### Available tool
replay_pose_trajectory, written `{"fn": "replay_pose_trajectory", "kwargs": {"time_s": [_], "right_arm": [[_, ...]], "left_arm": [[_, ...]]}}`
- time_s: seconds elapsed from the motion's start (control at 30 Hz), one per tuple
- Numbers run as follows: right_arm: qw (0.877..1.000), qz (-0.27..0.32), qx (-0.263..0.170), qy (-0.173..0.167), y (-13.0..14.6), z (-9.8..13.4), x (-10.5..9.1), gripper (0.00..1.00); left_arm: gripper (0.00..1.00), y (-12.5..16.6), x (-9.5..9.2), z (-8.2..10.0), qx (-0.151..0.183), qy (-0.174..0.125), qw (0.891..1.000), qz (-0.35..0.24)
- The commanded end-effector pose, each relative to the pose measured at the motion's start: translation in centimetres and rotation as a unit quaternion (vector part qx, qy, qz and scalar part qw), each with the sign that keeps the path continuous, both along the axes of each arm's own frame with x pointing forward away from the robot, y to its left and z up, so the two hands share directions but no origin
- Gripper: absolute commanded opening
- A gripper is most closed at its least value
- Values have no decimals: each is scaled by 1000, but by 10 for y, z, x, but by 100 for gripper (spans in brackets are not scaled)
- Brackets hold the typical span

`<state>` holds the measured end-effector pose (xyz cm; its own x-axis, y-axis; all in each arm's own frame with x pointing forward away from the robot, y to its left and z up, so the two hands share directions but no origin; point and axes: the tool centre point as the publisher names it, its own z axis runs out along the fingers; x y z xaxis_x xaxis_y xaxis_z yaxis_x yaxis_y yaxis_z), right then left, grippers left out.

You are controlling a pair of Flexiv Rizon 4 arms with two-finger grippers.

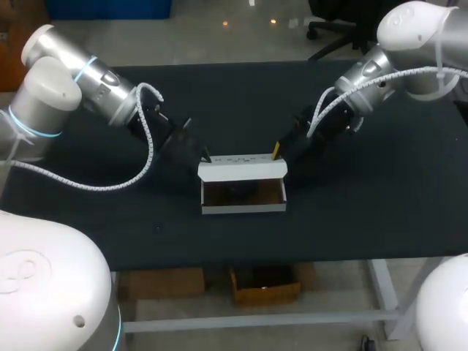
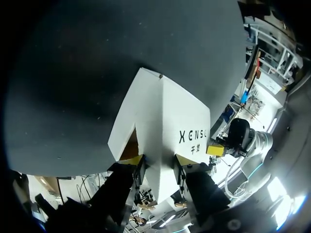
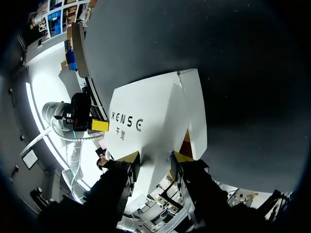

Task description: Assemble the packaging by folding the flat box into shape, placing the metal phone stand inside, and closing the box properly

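Note:
The white box (image 1: 243,194) sits open in the middle of the black table, brown inside, with a dark shape in it that I cannot make out. Its lid (image 1: 241,169) stands up along the far side. My left gripper (image 1: 205,157) is at the lid's left end and my right gripper (image 1: 277,152) at its right end. In the left wrist view the white lid (image 2: 165,121) runs between the yellow tips of the left gripper (image 2: 159,159), which is shut on it. The right gripper (image 3: 155,156) is part open, with the lid (image 3: 155,111) between its tips.
The dark tabletop (image 1: 365,219) spreads wide around the box on all sides. Its front edge (image 1: 292,262) lies a short way in front of the box. Both arms slant in from the back corners.

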<state>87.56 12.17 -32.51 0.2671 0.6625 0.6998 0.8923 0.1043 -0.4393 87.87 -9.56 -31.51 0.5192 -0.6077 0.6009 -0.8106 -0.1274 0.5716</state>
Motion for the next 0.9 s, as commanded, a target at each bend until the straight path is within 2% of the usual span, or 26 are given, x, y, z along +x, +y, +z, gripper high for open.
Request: {"fn": "replay_pose_trajectory", "kwargs": {"time_s": [0.03,0.9], "right_arm": [[1000,2,1,2,3,2,1,38],[1000,2,10,13,5,-4,-6,38]], "left_arm": [[38,-1,9,2,0,6,1000,-6],[38,12,5,-6,-12,23,1000,2]]}}
